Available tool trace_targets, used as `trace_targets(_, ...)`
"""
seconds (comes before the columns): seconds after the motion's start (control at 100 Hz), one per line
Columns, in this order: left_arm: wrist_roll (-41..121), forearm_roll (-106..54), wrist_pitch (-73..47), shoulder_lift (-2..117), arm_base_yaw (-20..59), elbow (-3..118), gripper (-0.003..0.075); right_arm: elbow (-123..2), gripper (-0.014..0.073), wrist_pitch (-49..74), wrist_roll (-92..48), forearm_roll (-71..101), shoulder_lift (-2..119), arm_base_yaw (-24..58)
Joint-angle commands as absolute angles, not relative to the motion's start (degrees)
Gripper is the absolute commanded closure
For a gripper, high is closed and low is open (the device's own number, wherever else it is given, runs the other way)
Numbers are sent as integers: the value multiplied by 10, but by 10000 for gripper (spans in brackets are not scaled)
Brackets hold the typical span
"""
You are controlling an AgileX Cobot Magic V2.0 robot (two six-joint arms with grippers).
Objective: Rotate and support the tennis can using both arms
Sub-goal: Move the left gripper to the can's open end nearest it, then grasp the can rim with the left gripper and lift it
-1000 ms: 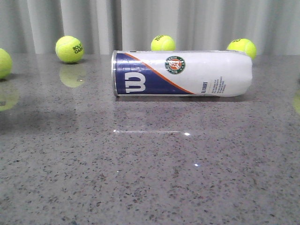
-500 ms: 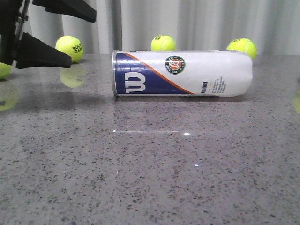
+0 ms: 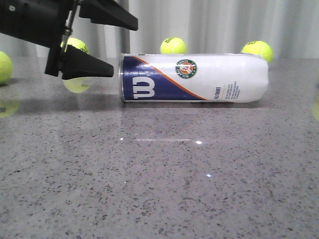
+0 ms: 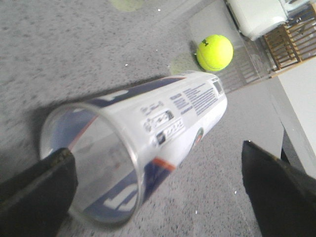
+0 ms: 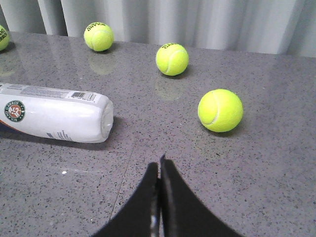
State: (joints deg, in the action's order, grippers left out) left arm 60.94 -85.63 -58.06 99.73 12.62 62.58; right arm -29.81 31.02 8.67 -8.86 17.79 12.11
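Half a second on, my left gripper (image 3: pixel 119 45) had closed in on the tennis can (image 3: pixel 194 78), lying on the table (image 3: pixel 159 189), jaws wide and empty; my right gripper (image 5: pixel 159 170) waited pinched shut. Best to straddle the silver rim squarely.

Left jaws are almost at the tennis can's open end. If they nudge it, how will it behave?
The tennis can lies on its side on the smooth table, so it will probably roll. It looks empty through the open mouth, so likely light and quick to skid. The thin clear wall may flex if the left gripper squeezes it.
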Motion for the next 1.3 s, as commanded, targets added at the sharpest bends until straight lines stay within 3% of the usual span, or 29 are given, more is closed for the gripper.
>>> trace_targets(0.0, 612, -903, -609, 994, 144, 661, 81, -313, 664, 265, 87, -97, 180, 117)
trace_targets(0.18, 612, -930, -623, 1024, 171, 684, 87, -313, 664, 265, 87, -97, 180, 117)
trace_targets(0.25, 612, -931, -621, 1027, 176, 685, 145, -313, 664, 265, 87, -97, 180, 117)
trace_targets(0.32, 612, -931, -622, 1027, 176, 685, 287, -313, 664, 265, 87, -97, 180, 117)
trace_targets(0.44, 612, -931, -622, 1027, 175, 685, 656, -313, 664, 265, 87, -97, 180, 117)
trace_targets(0.48, 612, -931, -622, 1027, 175, 685, 743, -313, 664, 265, 87, -97, 180, 117)
trace_targets(0.71, 627, -929, -665, 1016, 174, 685, 741, -313, 664, 265, 87, -97, 180, 117)
trace_targets(0.9, 626, -861, -666, 940, 174, 698, 741, -313, 664, 265, 87, -97, 180, 117)
trace_targets(1.29, 436, -423, -645, 741, 174, 811, 741, -313, 664, 265, 87, -97, 180, 117)
